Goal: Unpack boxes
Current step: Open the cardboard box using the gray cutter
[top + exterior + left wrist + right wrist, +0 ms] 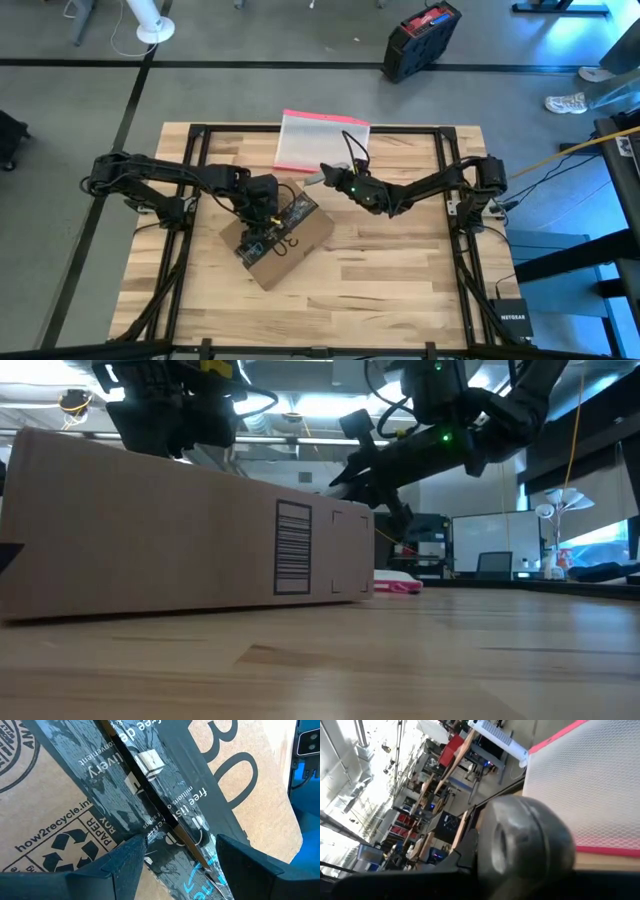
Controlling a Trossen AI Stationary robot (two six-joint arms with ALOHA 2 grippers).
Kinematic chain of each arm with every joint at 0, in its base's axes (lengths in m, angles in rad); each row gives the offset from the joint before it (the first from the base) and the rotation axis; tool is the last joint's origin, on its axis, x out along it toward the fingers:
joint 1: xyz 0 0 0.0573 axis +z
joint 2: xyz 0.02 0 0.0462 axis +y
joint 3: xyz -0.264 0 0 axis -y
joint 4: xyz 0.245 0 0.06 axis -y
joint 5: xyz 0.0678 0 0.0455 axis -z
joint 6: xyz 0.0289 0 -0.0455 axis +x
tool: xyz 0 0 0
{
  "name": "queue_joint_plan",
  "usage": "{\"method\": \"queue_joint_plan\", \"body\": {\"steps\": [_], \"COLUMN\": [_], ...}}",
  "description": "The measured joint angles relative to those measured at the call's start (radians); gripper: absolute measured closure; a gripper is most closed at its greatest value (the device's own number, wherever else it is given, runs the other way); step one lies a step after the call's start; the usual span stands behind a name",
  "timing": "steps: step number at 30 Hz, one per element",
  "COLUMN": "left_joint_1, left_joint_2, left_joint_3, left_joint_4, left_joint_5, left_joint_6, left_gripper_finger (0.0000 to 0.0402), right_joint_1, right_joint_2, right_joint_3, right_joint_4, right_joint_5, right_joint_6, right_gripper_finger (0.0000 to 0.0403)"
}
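The brown cardboard box (292, 246) lies on the table left of centre, the black printed tape strip (150, 795) on its top slit along the seam. A barcode label (293, 547) shows on its side. My left gripper (267, 215) stands open over the box's top, pointing steeply down, with one finger on each side of the tape seam (180, 842). My right gripper (328, 178) hangs just past the box's far right corner, shut on a grey tool (525, 845) whose tip (314, 179) points toward the left arm. My left gripper's fingertips (131, 851) are close over the taped top; I cannot tell whether they touch it. My right gripper holds the grey tool by its rounded body (520, 835), which fills the space between its fingers. The fingers come nearly level from the table's right. The tool is clear of the table and the box.
A clear pouch with a pink-red edge (322, 142) lies flat at the table's far edge, behind the right gripper. A black and red case (422, 38) stands on the floor beyond the table. Bare wood lies near and right of the box.
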Motion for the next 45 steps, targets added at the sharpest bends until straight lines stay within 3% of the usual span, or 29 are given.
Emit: {"method": "queue_joint_plan", "body": {"steps": [21, 34, 45], "left_joint_1": [0.005, 0.012, 0.031], "left_joint_2": [0.0, 0.0, 0.0], "left_joint_3": [0.0, 0.001, 0.001], "left_joint_4": [-0.008, -0.041, -0.058], "left_joint_5": [0.001, 0.0, -0.004], "left_joint_6": [-0.004, -0.001, -0.015], "left_gripper_finger": [0.0163, 0.0163, 0.0163], "right_joint_1": [0.002, 0.003, -0.004], "right_joint_2": [-0.005, -0.098, -0.171], "right_joint_3": [0.001, 0.004, -0.001], "right_joint_4": [-0.031, -0.215, -0.292], "right_joint_5": [-0.124, -0.212, -0.171], "right_joint_6": [-0.073, -0.178, -0.285], "right_gripper_finger": [0.0336, 0.0336, 0.0336]}}
